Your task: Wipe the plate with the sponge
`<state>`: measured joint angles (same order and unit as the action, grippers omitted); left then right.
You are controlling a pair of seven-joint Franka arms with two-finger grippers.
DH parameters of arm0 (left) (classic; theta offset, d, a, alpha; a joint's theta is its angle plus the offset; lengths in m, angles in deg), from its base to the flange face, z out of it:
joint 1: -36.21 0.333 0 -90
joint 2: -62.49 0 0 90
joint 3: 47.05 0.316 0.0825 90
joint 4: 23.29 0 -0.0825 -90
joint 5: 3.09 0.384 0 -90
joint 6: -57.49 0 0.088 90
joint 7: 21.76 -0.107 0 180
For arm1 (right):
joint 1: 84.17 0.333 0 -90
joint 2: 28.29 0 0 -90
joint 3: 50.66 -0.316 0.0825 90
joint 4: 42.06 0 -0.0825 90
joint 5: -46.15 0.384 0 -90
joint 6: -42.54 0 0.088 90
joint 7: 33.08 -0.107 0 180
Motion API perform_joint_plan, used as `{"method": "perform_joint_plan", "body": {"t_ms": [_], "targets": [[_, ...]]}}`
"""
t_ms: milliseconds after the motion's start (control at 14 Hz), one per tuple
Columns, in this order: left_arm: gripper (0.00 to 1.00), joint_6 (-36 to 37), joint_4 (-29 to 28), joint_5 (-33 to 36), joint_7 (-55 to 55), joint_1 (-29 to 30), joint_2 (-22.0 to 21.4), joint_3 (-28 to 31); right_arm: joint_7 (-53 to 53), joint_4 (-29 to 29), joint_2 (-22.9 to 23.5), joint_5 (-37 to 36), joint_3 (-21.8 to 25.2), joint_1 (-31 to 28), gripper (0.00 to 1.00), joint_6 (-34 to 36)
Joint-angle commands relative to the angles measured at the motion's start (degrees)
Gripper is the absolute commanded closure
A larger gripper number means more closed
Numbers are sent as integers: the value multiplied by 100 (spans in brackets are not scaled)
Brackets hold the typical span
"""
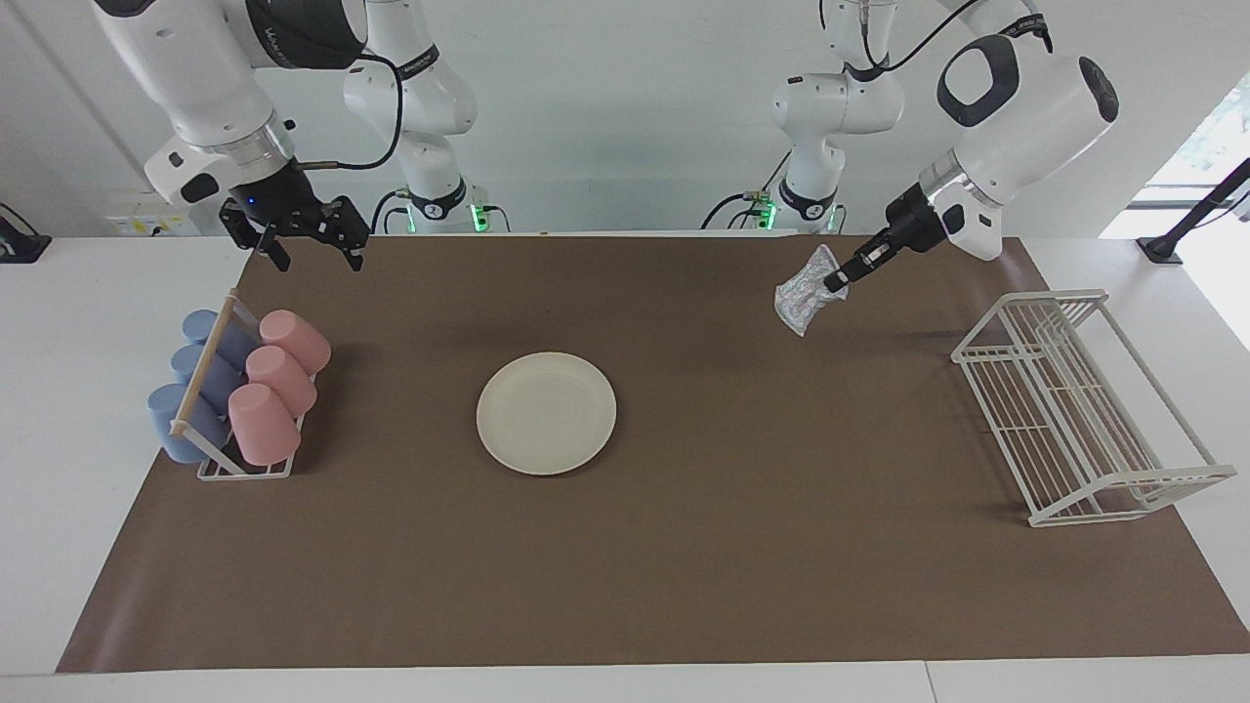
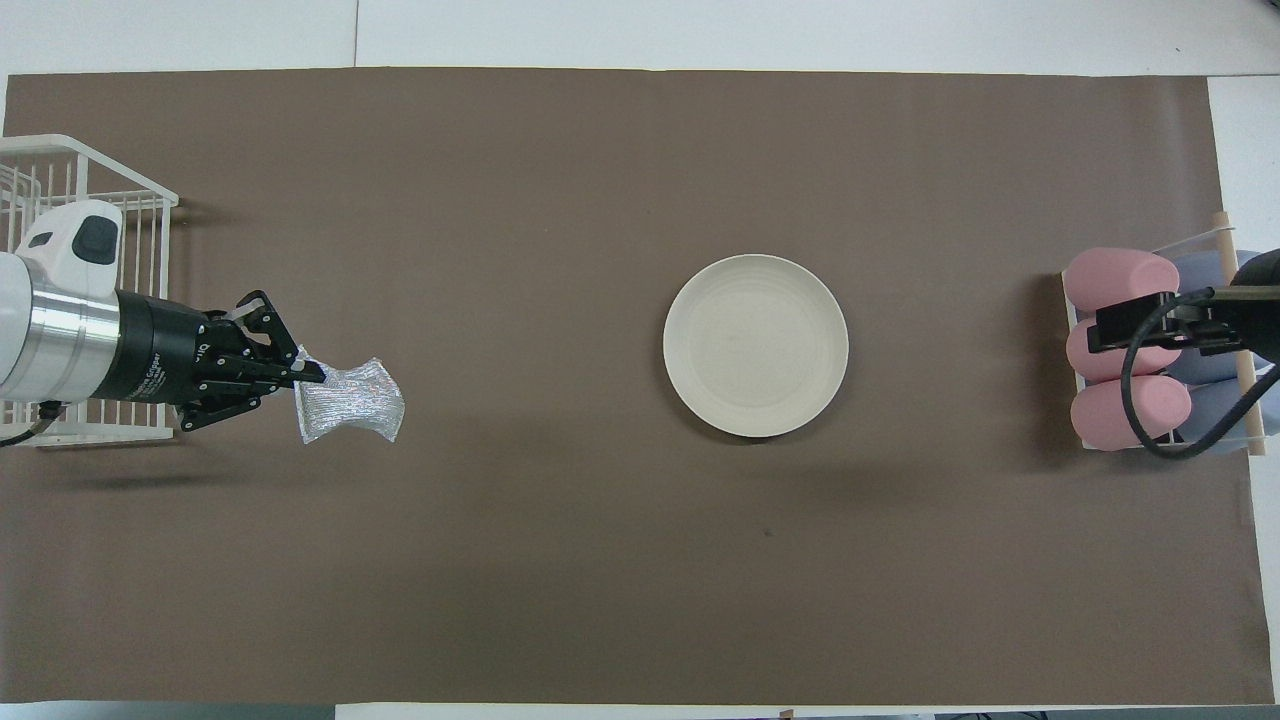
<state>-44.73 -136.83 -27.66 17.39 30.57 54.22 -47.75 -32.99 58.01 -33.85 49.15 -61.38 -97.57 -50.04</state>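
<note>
The cream-white plate (image 1: 547,413) lies flat in the middle of the brown mat and also shows in the overhead view (image 2: 756,345). My left gripper (image 1: 840,278) is shut on one edge of the silvery speckled sponge (image 1: 806,293) and holds it in the air over bare mat between the plate and the wire dish rack. The sponge (image 2: 350,402) hangs loose from the left gripper (image 2: 305,375), well apart from the plate. My right gripper (image 1: 315,256) is open and empty, raised over the mat's edge by the cup rack, and is still moving.
A rack of pink and blue cups (image 1: 239,391) stands at the right arm's end of the mat. A white wire dish rack (image 1: 1074,410) stands at the left arm's end and also shows in the overhead view (image 2: 90,200). Bare brown mat (image 1: 684,566) surrounds the plate.
</note>
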Motion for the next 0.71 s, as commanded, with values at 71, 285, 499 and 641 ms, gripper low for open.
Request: {"method": "perform_joint_plan", "body": {"t_ms": [71, 285, 499, 641], "targets": [[100, 193, 174, 1285, 49, 80, 62, -53, 220, -198, 55, -177, 956, 696, 0, 486], [100, 167, 174, 2262, -30, 71, 62, -62, 474, -329, 134, -246, 1011, 777, 0, 417], [100, 237, 288, 2457, -503, 202, 79, -36, 633, -366, 126, -344, 1002, 760, 0, 391], [100, 438, 411, 2519, -1012, 396, 141, -45, 633, -339, 117, -344, 1002, 751, 0, 364]]}}
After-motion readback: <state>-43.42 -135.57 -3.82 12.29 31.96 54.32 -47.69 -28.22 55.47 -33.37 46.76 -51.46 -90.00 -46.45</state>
